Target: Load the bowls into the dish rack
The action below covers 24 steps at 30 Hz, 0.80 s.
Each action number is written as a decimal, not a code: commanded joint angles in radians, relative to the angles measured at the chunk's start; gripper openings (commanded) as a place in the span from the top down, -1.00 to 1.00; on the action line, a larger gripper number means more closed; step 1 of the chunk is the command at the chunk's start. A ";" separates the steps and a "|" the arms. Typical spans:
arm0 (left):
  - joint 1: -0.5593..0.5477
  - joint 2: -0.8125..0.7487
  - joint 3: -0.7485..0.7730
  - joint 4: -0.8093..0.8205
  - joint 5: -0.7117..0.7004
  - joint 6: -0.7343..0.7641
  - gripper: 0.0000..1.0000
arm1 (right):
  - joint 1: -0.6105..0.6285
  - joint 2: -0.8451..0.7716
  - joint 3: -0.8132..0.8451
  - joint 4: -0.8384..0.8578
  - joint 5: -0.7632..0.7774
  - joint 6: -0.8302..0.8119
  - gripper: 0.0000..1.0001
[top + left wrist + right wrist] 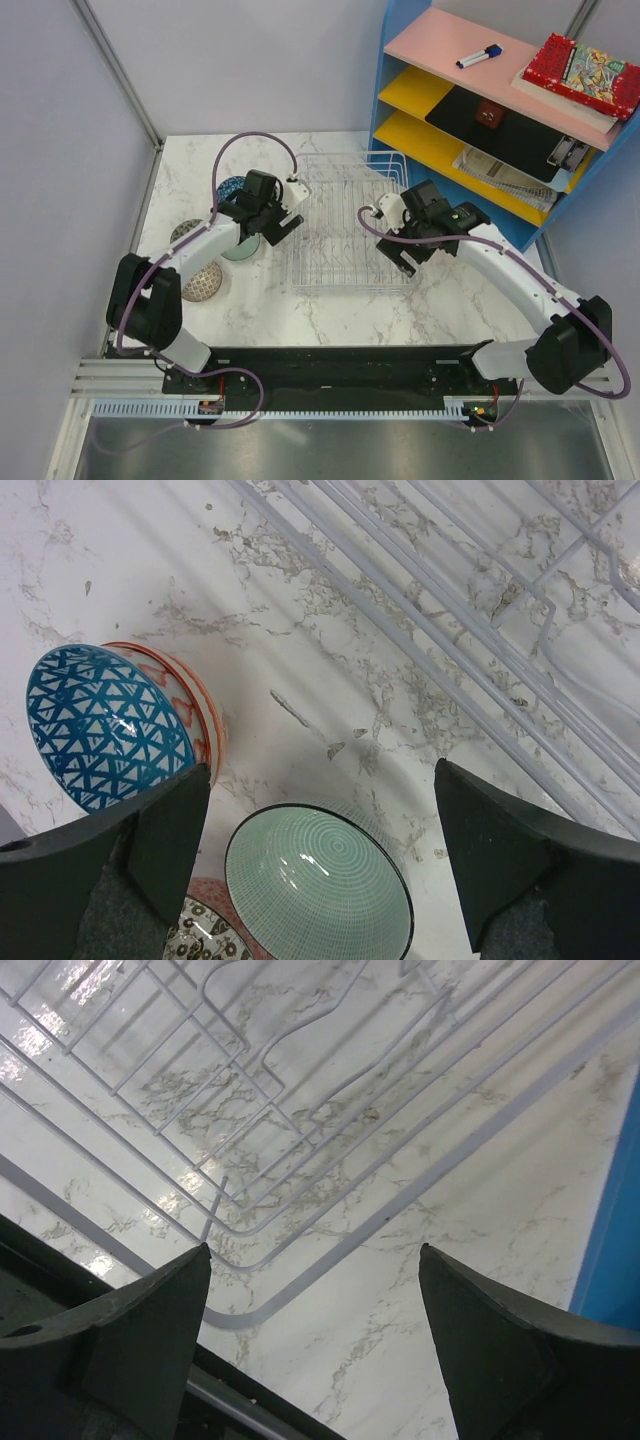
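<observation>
Dish rack (pixel 345 225) on white marble tabletop (pixel 330 310), grey walls (pixel 250 60) around; left pincer (pixel 322 770), right pincer (pixel 315 1250) both spread.

Bright, even, diffuse light fills the overhead view, and shadows on the marble surface (pixel 330 300) are soft and faint. In the right wrist view, white glare blooms on the surface at upper left, beneath the dish rack (pixel 420 1195) wires. The left wrist view is sharp; the blue-patterned bowl (pixel 105 725) carries small glints.
</observation>
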 commanded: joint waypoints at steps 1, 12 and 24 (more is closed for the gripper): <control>-0.001 -0.080 -0.034 0.031 0.005 -0.032 -0.99 | 0.004 -0.073 0.088 0.039 0.100 -0.025 -0.85; 0.248 -0.325 -0.141 0.055 0.380 -0.071 -0.99 | 0.003 -0.190 0.053 0.299 0.084 -0.045 -0.95; 0.279 -0.491 -0.332 0.212 0.580 -0.098 -0.99 | -0.027 -0.121 -0.079 0.494 0.179 -0.016 -0.95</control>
